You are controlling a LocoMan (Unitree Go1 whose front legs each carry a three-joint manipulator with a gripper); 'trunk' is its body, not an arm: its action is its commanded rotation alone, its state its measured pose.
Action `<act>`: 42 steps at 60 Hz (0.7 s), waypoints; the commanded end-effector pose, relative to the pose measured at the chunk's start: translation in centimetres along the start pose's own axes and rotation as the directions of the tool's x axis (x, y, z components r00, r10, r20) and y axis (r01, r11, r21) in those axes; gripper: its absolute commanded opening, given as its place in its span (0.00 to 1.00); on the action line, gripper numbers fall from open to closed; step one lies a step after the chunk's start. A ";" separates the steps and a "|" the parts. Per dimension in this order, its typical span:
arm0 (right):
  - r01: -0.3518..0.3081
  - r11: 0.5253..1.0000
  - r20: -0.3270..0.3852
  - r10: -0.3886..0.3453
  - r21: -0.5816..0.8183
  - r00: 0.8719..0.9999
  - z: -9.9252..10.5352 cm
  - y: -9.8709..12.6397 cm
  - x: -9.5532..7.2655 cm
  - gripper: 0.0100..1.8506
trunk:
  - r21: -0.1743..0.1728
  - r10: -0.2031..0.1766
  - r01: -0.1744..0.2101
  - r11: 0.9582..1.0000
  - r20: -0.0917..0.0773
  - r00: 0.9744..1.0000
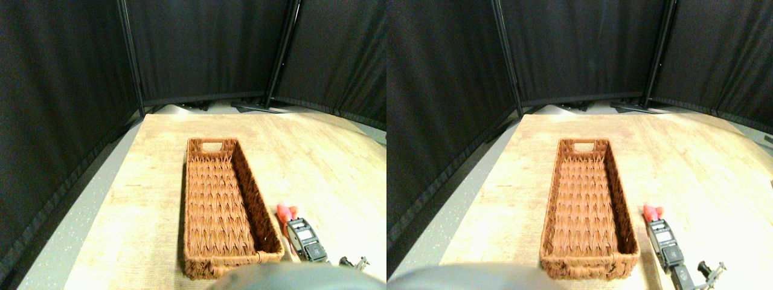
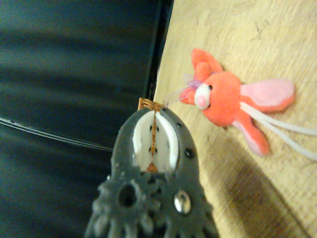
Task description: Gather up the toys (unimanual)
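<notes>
The red toy [image 1: 286, 212] [image 2: 225, 101] is lying on the wooden table [image 1: 326, 163], just right of the basket [image 1: 224, 208], near the basket's closer end. In the wrist view you can see it pretty well: mouse-like plush, red-orange body, pink ears, a white snout with a dark eye, and pale strings trailing off it across the wood. It's flat on the table, nothing holding it.

The gripper [image 1: 288, 225] [image 2: 154, 116] sits right behind the toy on the near side, its tip just about at the toy in the stereo view. From the wrist cam the toy is off to one side of the jaw tip, close but apart. The two jaw halves look pressed together, only a thin seam between them, and nothing is pinched in there.

The basket is a long brown wicker one with cut-out handles at both ends, running lengthwise away from the robot, with no toy showing in it. Black curtain panels [image 1: 205, 48] stand around the table's far and left sides.
</notes>
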 end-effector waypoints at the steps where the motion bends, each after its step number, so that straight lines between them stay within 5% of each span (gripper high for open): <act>1: 0.023 0.999 0.052 -0.025 0.035 0.998 0.6 -0.1 0.2 0.03 | -0.009 0.002 -0.002 1.000 0.003 1.000; 29: 0.034 0.948 0.067 -0.058 0.318 0.996 0.1 -1.2 1.1 0.33 | -0.022 -0.009 0.009 1.000 -0.005 1.000; 35: 0.069 0.886 0.054 -0.106 0.458 0.993 -0.1 -1.2 1.4 0.39 | -0.024 -0.005 0.005 1.000 -0.001 1.000; 38: 0.112 0.777 0.030 -0.165 0.619 0.986 -0.2 -1.1 1.5 0.40 | -0.024 -0.005 0.005 1.000 -0.001 1.000; 42: 0.136 0.746 0.020 -0.196 0.652 0.980 -0.4 -0.9 1.5 0.43 | -0.024 -0.005 0.005 1.000 -0.001 1.000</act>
